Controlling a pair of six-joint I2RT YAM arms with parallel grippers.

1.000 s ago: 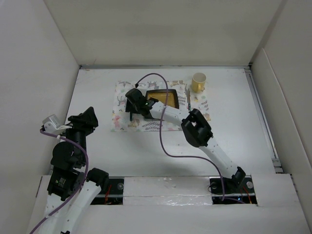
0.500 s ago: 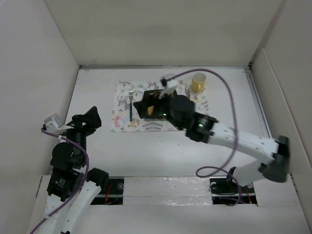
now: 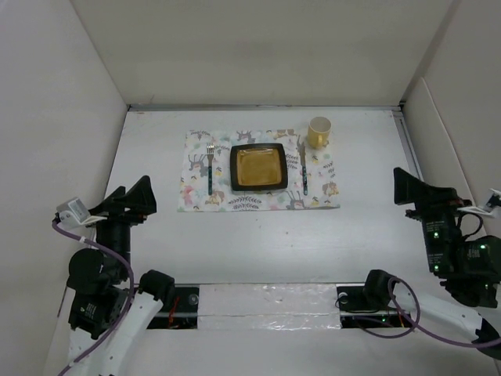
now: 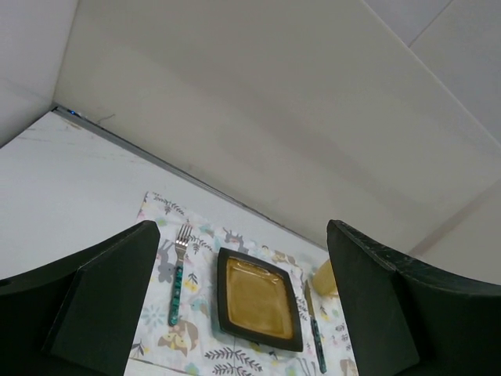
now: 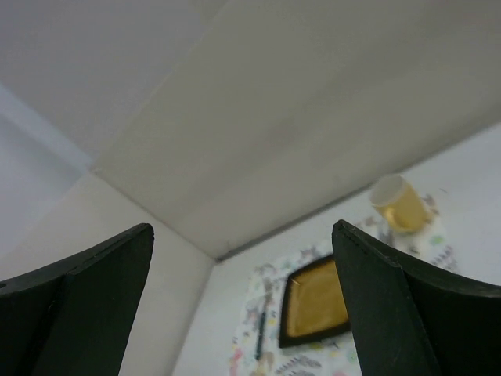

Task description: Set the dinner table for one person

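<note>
The dinner table (image 3: 156,243) is a matte white board. On it lies a patterned placemat (image 3: 258,202) with a dark square plate (image 3: 257,168) with an amber centre. A teal-handled fork (image 3: 210,168) lies left of the plate and a knife (image 3: 304,168) right of it. A yellow cup (image 3: 318,131) stands at the mat's far right corner. My left gripper (image 3: 133,192) is open and empty at the near left. My right gripper (image 3: 411,184) is open and empty at the near right. The left wrist view shows the fork (image 4: 177,274), plate (image 4: 258,299) and cup (image 4: 325,278) far ahead.
White walls (image 3: 258,55) enclose the table on the back and both sides. A metal rail (image 3: 419,188) runs along the table's right edge. The right wrist view shows the cup (image 5: 399,204) and plate (image 5: 315,301) far off, near the back corner.
My right arm has let go of the fork on the mat left of the plate and pulled back to the near right. My left arm has drawn back slightly.
</note>
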